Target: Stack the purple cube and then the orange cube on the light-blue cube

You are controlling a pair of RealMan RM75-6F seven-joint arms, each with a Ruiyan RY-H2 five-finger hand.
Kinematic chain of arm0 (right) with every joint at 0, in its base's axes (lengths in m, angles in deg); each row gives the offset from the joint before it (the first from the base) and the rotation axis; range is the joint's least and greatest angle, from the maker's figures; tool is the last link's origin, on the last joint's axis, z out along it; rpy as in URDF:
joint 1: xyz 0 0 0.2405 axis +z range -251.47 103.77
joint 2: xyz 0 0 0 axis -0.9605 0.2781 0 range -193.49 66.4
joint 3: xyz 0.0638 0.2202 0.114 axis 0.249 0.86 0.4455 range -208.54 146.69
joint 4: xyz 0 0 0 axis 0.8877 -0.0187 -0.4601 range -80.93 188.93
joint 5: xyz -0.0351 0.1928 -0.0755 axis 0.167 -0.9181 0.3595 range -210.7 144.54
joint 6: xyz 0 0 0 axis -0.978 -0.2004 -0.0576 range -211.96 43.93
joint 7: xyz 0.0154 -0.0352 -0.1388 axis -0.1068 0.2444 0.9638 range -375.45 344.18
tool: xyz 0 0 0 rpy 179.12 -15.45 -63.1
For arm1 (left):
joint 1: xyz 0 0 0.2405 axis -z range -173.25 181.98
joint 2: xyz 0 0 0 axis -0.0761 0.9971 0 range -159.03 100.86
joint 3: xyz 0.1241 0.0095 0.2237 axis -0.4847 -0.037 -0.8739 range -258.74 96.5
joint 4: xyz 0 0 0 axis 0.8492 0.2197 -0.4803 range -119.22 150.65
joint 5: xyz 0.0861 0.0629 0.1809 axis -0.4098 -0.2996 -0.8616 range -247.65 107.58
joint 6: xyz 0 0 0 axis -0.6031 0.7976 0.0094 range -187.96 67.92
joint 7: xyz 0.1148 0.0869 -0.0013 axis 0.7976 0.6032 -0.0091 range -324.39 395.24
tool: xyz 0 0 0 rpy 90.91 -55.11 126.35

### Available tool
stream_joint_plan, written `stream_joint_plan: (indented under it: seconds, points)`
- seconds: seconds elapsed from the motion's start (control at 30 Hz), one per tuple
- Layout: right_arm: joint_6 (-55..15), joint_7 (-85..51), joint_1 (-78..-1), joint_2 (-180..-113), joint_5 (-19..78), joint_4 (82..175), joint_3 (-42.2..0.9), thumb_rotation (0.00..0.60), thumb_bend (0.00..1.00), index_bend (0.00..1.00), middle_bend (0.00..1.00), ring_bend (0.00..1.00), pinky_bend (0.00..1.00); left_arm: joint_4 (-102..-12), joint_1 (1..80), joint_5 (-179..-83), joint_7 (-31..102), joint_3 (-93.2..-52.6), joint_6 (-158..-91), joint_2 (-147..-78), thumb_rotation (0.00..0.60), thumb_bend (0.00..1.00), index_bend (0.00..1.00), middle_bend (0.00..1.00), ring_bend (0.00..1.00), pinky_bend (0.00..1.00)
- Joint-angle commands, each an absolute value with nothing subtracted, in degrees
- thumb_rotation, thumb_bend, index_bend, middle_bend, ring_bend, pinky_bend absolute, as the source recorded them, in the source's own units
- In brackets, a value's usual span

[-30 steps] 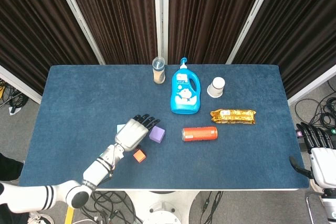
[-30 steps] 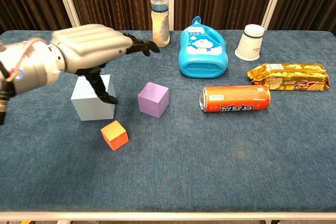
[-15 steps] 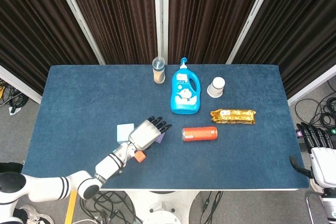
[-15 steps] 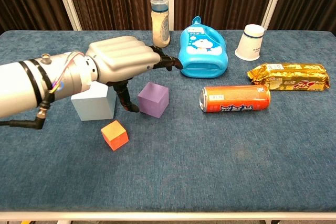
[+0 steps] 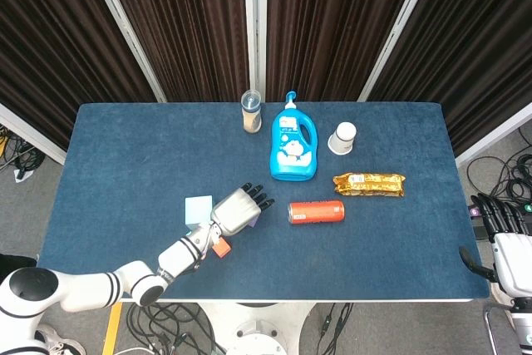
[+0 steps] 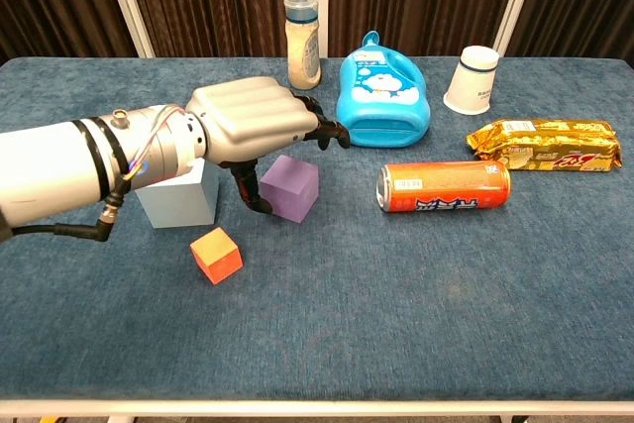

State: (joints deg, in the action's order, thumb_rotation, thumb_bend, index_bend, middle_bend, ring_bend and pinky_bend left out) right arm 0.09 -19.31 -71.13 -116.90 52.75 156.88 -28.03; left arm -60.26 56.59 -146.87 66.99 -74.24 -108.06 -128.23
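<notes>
Left hand (image 6: 253, 126) over purple cube (image 6: 294, 183), fingers (image 6: 327, 131) spread wide, holding nothing; light-blue cube (image 6: 178, 195) just beside, orange cube (image 6: 217, 255) nearer front table (image 6: 396, 324) edge.

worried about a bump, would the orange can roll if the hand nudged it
Probably yes: the orange can lies on its side, so a sideways nudge would likely roll it. The table's carpet-like surface may slow it. The left hand is over the purple cube, apart from it.
</notes>
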Motion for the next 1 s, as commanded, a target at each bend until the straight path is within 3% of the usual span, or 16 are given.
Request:
stream_joint_plan:
  seconds: [0.03,1.0]
  points:
    - [0.0,-19.3,-71.1,-116.9,52.7,156.9,-28.0,0.600,0.23,0.04,0.06,0.00,0.00,-58.9,57.0,-147.2,66.4,-74.4,-108.0,-128.9,0.600,0.16,0.25,0.38,0.19,0.28]
    - [-0.8,-20.0,-70.8,-116.4,52.1,157.0,-27.9,0.600,0.23,0.04,0.06,0.00,0.00,-51.1,58.4,-148.9,62.8,-75.8,-107.8,-131.9,0.600,0.26,0.33,0.53,0.24,0.29]
